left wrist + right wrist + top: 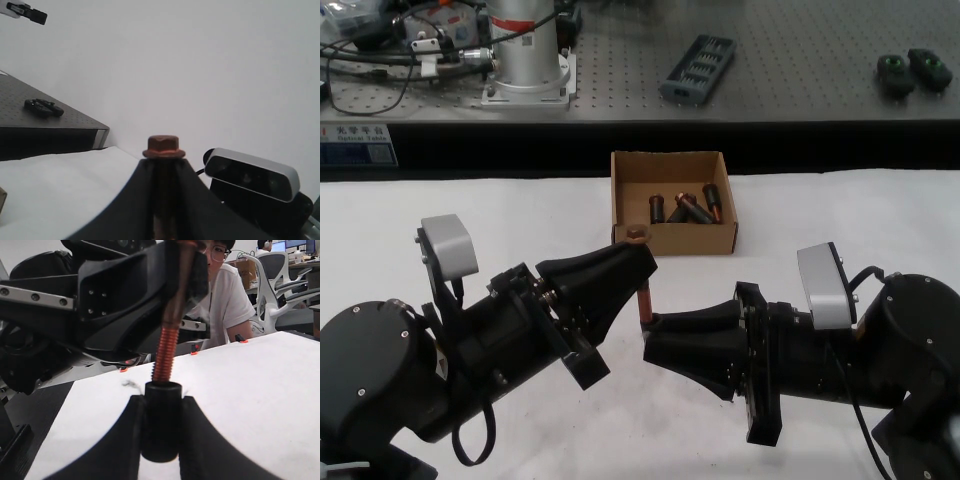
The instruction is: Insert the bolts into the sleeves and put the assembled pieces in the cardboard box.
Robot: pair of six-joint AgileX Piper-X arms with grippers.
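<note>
My left gripper (638, 255) is shut on a copper bolt (644, 290), held upright above the white cloth; its hex head (163, 146) pokes out above the fingers (131, 200). My right gripper (161, 425) is shut on a black sleeve (160, 420), directly under the bolt. The bolt's threaded end (165, 356) enters the sleeve's top opening. In the high view the two grippers meet tip to tip just in front of the cardboard box (673, 202), which holds several assembled bolt-and-sleeve pieces (690, 207).
White cloth (520, 215) covers the bench around the arms. Behind the box runs a dark perforated table (800, 80) with a metal post (525, 45), a blue-grey rack (698, 66) and two small black parts (912, 70).
</note>
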